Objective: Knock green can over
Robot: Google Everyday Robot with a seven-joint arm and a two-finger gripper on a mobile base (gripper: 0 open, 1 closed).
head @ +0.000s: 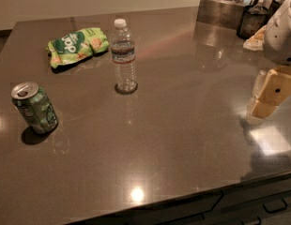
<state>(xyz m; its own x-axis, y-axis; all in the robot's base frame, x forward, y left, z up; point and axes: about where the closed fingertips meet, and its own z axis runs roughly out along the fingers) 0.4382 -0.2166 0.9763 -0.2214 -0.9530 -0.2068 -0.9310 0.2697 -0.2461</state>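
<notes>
Closest to me the dark polished counter (183, 144) ends in a front edge with drawer fronts below it, and its surface throws back the ceiling lights. Low over its right side hangs the cream-coloured gripper (265, 102), tilted down toward the top. It is spread fully open, and it holds nothing. It sits well apart from everything it might strike, so I'd say the reach hasn't properly started. Across on the near left stands the green can (35, 108), upright on its base with the silver top and pull tab showing, alone with open counter around it. That makes a sideways push easy, I'd guess. Further back, near the middle, a clear water bottle (123, 55) stands capped. It is clear of a straight line from gripper to can. Beyond it, far left, a flat green snack bag (77, 46) lies on the counter. At the far right corner a dark jar (251, 20) sits beside a metal box (220, 11).
</notes>
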